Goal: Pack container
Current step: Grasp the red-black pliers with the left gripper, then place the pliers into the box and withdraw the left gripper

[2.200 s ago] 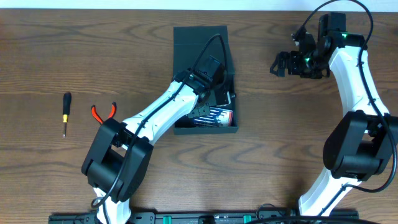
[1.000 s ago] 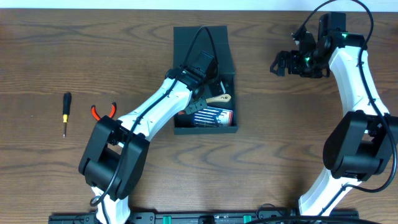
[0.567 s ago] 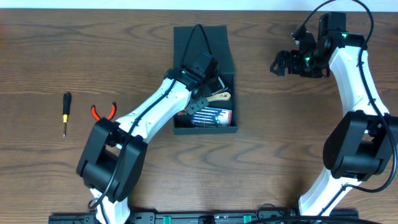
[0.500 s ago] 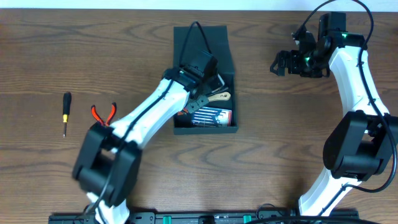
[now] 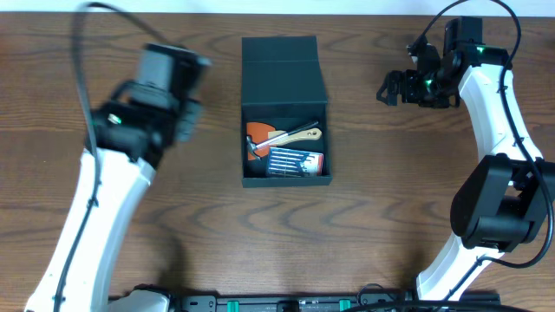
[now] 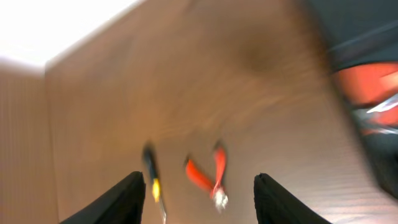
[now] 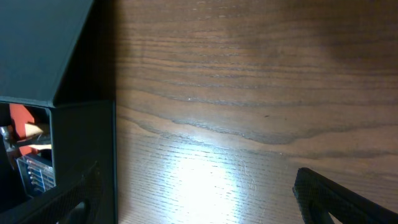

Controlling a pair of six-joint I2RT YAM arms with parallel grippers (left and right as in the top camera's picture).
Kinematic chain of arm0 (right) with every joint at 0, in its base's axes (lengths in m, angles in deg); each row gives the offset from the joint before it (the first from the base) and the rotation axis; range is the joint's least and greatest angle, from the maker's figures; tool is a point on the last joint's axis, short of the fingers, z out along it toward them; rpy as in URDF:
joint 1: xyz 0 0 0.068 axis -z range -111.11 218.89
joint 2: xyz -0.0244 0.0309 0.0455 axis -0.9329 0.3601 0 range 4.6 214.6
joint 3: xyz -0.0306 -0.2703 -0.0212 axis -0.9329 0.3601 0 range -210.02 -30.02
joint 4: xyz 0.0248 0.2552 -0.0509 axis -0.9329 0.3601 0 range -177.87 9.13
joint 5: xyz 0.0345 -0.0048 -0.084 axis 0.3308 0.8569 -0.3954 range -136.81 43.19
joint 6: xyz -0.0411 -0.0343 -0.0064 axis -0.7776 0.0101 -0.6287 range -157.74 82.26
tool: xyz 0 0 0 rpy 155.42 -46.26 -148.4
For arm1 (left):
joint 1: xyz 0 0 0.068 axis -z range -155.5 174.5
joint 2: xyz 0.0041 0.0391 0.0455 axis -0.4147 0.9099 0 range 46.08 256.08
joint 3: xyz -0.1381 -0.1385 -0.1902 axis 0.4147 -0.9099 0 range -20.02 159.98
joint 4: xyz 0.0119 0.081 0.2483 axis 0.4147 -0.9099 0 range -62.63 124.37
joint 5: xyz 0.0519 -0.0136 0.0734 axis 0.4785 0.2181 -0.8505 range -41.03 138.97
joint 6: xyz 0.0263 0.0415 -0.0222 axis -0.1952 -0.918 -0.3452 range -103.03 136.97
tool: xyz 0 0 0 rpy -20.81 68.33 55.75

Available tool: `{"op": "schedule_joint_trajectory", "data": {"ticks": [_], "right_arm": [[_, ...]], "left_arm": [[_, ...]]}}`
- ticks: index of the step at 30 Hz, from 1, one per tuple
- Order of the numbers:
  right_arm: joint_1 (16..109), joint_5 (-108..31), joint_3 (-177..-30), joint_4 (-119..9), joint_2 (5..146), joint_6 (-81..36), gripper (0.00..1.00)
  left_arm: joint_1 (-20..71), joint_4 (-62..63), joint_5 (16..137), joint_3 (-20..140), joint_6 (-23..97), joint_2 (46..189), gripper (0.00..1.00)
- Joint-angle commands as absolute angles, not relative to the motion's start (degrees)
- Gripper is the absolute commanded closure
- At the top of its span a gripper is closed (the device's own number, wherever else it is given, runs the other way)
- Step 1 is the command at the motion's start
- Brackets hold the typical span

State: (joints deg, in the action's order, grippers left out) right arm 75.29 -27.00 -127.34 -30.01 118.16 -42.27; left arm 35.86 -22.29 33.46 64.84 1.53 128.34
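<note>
The dark teal container [image 5: 284,61] stands at mid-table with its flap lid folded back. Inside lie a black-handled hammer [image 5: 299,134], an orange tool [image 5: 257,132] and a pack of bits [image 5: 296,161]. My left arm [image 5: 160,87] is raised and blurred, left of the container. In the left wrist view my left gripper [image 6: 199,182] is open and holds nothing, high over a black-and-yellow screwdriver [image 6: 151,178] and orange-handled pliers [image 6: 217,168]. My right gripper [image 5: 390,89] hangs open to the right of the container [image 7: 87,143], over bare table.
The wooden table [image 5: 390,199] runs to a pale far edge [image 6: 37,37]. In the overhead view my left arm hides the screwdriver and the pliers. The container's edge [image 6: 367,31] and its orange contents [image 6: 373,84] show blurred at the right of the left wrist view.
My left gripper opened inside the container, left the hammer there, then swung up and to the left, out over the screwdriver and pliers. The right arm has not moved.
</note>
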Motion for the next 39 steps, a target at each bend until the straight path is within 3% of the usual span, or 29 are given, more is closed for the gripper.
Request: {"op": "schedule_joint_trajectory", "data": {"ticks": [1, 4, 9, 11, 15, 31, 39], "right_arm": [[74.8, -26.0, -127.0, -30.2, 118.2, -41.6, 0.01], [74.8, -26.0, -127.0, -30.5, 118.2, -41.6, 0.01], [74.8, -26.0, -127.0, -31.0, 118.2, -41.6, 0.01], [74.8, -26.0, -127.0, -31.4, 118.2, -41.6, 0.01], [74.8, -26.0, -127.0, -31.3, 118.2, -41.6, 0.01], [74.8, -26.0, -127.0, -31.2, 118.2, -41.6, 0.01], [74.8, -26.0, -127.0, -31.1, 118.2, -41.6, 0.01]], "left_arm": [[27.4, -24.7, 41.3, 62.3, 9.4, 133.4, 0.35], [22.3, -24.9, 48.6, 61.5, 9.4, 138.6, 0.33], [20.2, -23.3, 49.9, 61.5, 9.3, 148.4, 0.34], [20.3, -22.9, 49.9, 61.5, 8.3, 151.6, 0.40], [20.3, -23.3, 49.8, 61.5, 7.1, 158.2, 0.59], [20.3, -21.9, 49.8, 61.4, 4.6, 167.2, 0.62], [20.3, -21.0, 49.9, 61.4, 3.9, 167.3, 0.85]]}}
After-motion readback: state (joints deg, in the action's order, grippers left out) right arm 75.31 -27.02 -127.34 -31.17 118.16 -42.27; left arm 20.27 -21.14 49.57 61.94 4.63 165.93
